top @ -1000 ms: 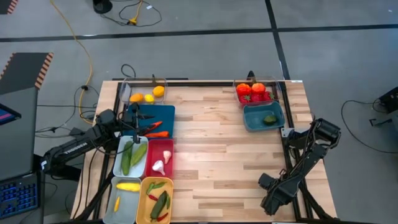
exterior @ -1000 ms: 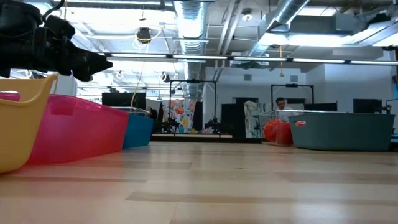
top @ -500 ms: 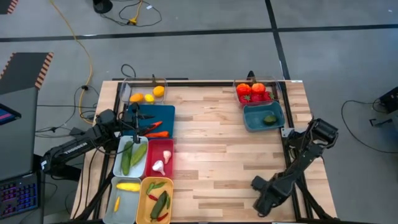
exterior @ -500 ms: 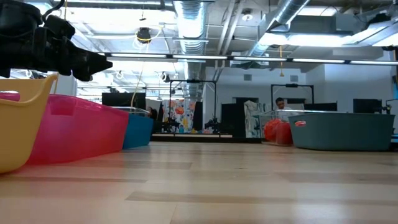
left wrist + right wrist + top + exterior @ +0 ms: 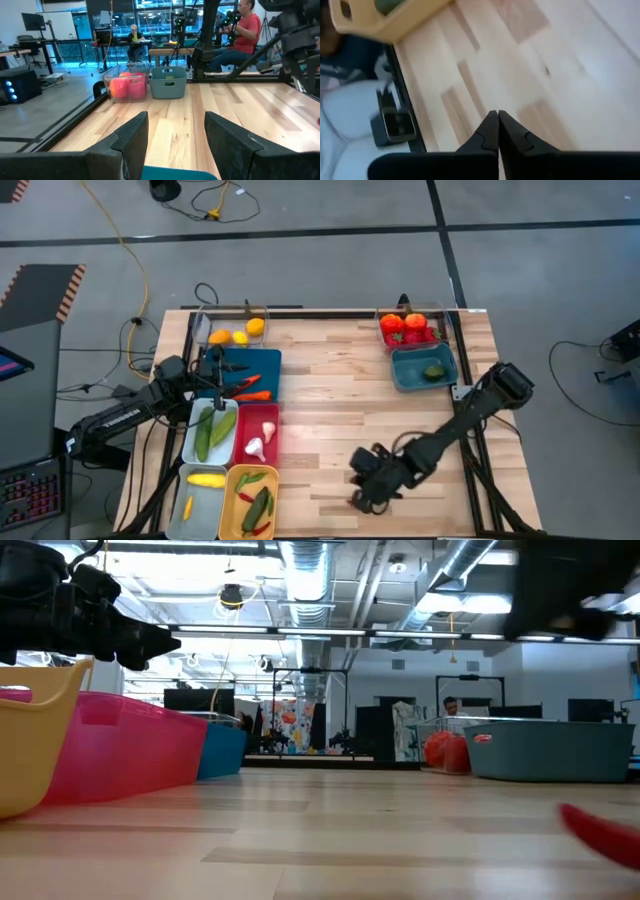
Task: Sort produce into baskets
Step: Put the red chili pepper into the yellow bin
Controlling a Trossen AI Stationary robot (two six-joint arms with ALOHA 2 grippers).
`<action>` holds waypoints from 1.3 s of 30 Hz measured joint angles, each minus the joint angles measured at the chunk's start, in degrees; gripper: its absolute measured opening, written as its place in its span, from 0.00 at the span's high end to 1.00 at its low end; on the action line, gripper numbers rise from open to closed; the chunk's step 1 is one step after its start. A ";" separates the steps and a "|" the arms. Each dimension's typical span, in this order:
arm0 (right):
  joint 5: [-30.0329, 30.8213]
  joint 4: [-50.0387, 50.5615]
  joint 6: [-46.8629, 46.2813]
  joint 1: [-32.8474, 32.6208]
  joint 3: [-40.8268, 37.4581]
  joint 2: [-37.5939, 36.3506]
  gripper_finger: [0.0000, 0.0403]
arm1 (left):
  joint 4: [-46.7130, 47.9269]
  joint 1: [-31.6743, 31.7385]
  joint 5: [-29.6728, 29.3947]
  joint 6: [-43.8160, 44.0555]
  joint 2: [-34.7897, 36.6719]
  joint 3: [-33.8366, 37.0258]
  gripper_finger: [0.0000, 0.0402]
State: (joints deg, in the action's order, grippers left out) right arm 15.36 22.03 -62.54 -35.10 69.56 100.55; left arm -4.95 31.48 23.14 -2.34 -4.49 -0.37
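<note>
A small red thing (image 5: 605,832) is lying on the bare bench (image 5: 340,400), down near the 6 o'clock edge. It is blurry, so I cannot tell which way its long side is pointing. It may be a chilli. From above I can see only its tip; the right arm may be hiding the rest.

The right gripper (image 5: 364,496) is hanging low over that same part of the bench, with its fingers pressed together and nothing between them. I think this arm is much nearer to the red thing. It would need to spread its fingers before picking it up.

The yellow basket (image 5: 229,502), at 9 o'clock from the right gripper, is holding red and green chillies. The pale grey-blue basket (image 5: 205,512) beside it is holding yellow squash. The red basket (image 5: 240,442) is holding garlic, and the white basket (image 5: 190,442) is holding green cucumbers. The dark blue basket (image 5: 266,361) is holding carrots. The left gripper (image 5: 222,385) is waiting over it, fingers spread and empty.

At 11 o'clock, a clear basket (image 5: 213,326) is holding oranges and a lemon. At 1 o'clock, another clear basket (image 5: 382,340) is holding red and orange produce. The teal basket (image 5: 409,372) is holding one green piece.
</note>
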 joint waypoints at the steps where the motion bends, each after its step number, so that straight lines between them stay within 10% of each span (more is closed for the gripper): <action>1: -0.04 -0.62 0.06 0.83 0.00 0.00 0.92 | 0.00 0.00 0.00 -0.01 0.00 0.01 0.55; 13: -13.97 -3.15 -1.86 4.51 0.02 0.00 0.86 | 0.00 -0.01 0.02 0.01 0.00 0.01 0.55; 27: -13.71 -4.16 -1.67 2.55 0.02 0.02 0.50 | 0.00 -0.02 0.02 -0.01 0.00 0.01 0.55; 39: -2.88 -4.92 4.59 -1.53 0.02 0.04 0.48 | 0.00 -0.02 0.02 -0.01 0.00 0.01 0.55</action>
State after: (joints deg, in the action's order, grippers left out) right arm 12.48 17.12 -57.95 -36.64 69.58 100.60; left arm -4.95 31.46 23.16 -2.35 -4.49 -0.36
